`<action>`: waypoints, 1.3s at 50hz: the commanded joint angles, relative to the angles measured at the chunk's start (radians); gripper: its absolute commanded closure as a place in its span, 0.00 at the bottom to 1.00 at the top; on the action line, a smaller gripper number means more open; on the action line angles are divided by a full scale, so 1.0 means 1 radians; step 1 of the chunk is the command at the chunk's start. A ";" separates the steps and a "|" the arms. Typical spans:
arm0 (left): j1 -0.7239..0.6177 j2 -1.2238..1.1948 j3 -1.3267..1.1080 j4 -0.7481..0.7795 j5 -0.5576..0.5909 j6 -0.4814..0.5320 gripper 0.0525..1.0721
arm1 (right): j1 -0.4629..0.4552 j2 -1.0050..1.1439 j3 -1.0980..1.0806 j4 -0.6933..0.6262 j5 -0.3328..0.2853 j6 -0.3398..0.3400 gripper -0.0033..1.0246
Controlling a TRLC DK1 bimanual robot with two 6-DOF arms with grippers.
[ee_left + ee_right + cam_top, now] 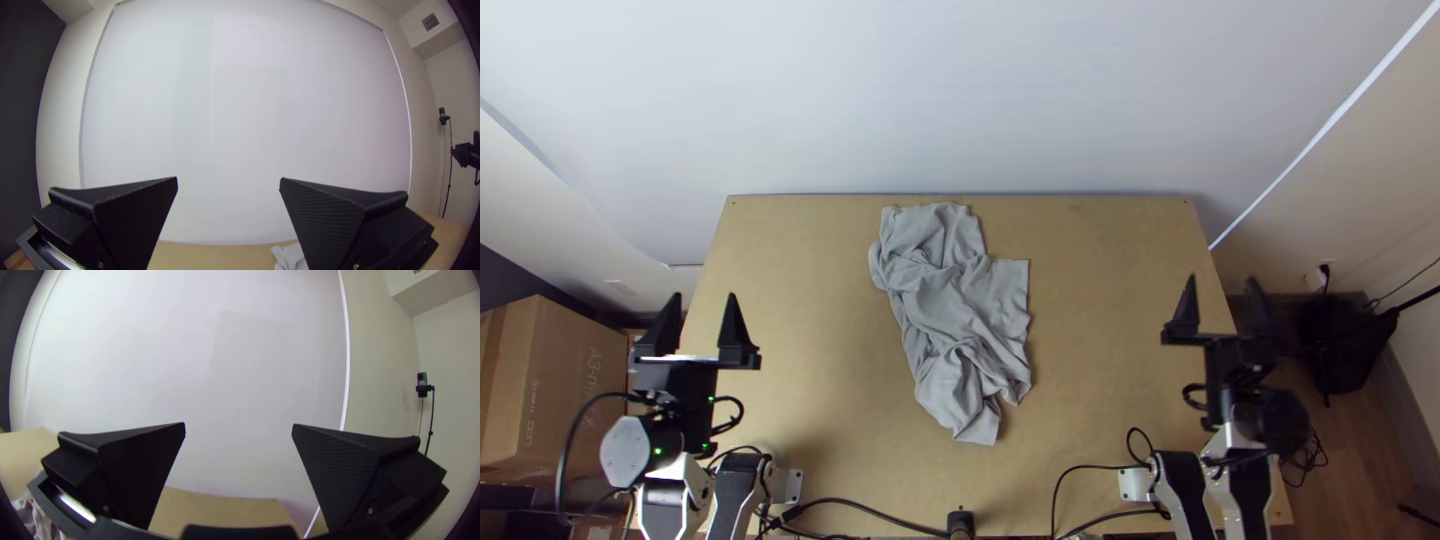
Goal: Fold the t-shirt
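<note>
A grey t-shirt [955,310] lies bunched and wrinkled on the middle of the table, stretching from near the far edge toward the near side. My left gripper [703,298] is open over the table's left side, well apart from the cloth. Over the right edge of the table my right gripper [1221,284] stands open, also away from the shirt. In the left wrist view, my left gripper [228,179] has nothing between its fingers, and a bit of the t-shirt [290,256] shows low down. The right wrist view shows my right gripper [239,424] empty.
The wooden table [1110,240] has bare surface on both sides of the shirt. A cardboard box [555,390] stands beyond its left edge. Black cables [880,508] run along the near edge, by a small black device [961,522]. A dark bag [1348,340] is at the right.
</note>
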 commanded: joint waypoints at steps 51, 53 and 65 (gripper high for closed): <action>-0.025 0.970 0.895 -0.693 0.008 -0.306 0.04 | 0.204 0.752 0.784 -0.645 0.146 0.304 0.04; -0.023 0.970 0.881 -0.702 0.010 -0.320 0.04 | 0.209 0.757 0.762 -0.674 0.146 0.336 0.04; -0.028 0.975 0.840 -0.837 0.061 -0.361 0.04 | 0.284 0.689 0.543 -0.703 0.126 0.495 0.04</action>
